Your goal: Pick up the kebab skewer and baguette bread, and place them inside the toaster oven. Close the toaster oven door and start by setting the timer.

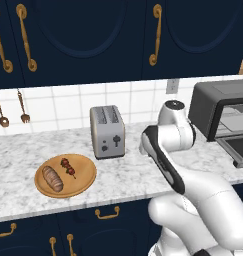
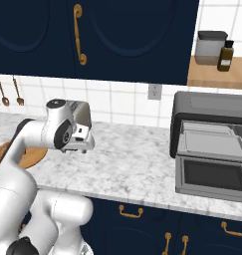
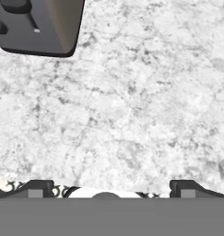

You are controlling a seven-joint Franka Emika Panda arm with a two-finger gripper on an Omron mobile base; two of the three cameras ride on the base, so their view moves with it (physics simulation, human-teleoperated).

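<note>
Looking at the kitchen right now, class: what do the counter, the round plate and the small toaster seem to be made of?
Counter: looks like polished marble, white with grey veining.
Plate: appears wooden, warm orange-brown with a smooth matte face; grain is too fine to confirm.
Toaster: likely brushed metal, silver-grey with a soft sheen and dark controls.

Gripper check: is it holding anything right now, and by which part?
Nothing is held. The gripper hangs open over bare marble counter; the kebab skewer and baguette bread lie on the wooden plate.
</note>
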